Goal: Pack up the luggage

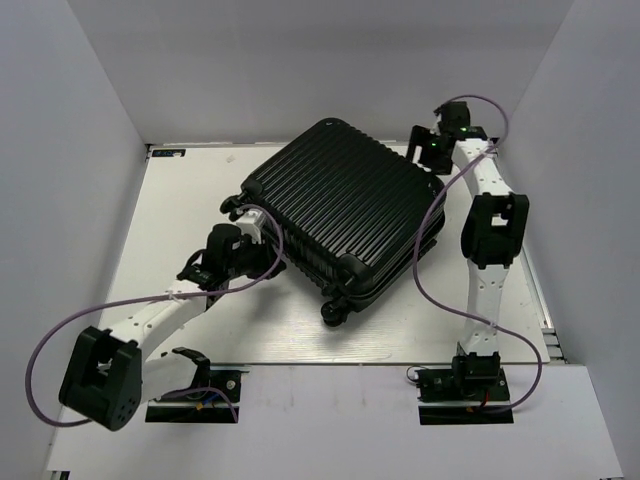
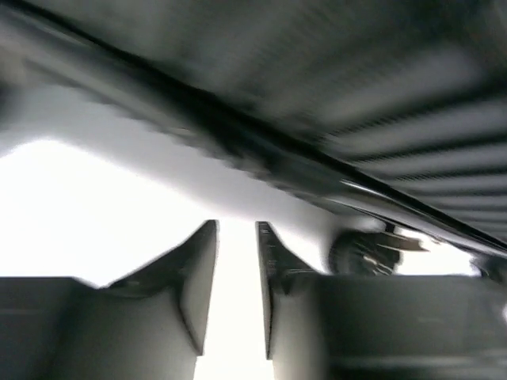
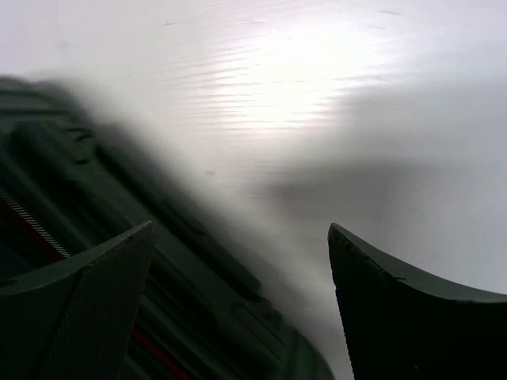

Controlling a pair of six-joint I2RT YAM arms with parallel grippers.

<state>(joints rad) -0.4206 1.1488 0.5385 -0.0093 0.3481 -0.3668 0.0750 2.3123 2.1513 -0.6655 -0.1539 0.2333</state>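
The luggage [image 1: 340, 200] is a big black ribbed suitcase lying shut and askew on the white table [image 1: 180, 240], with its wheels [image 1: 333, 313] toward the near side. My left gripper [image 1: 255, 218] sits low against its left edge. In the left wrist view the fingers [image 2: 236, 226] stand a narrow gap apart with only bright table between them, under the ribbed shell [image 2: 396, 95] and beside a wheel [image 2: 360, 252]. My right gripper [image 1: 432, 150] hovers at the far right corner. Its fingers [image 3: 239, 228] are spread wide and hold nothing, with the shell [image 3: 79, 182] under the left one.
White walls close in the table on the left, back and right. A purple cable [image 1: 430, 270] loops from the right arm close to the suitcase's right side. Another cable [image 1: 60, 330] hangs by the left arm's elbow. Bare table lies left of and in front of the case.
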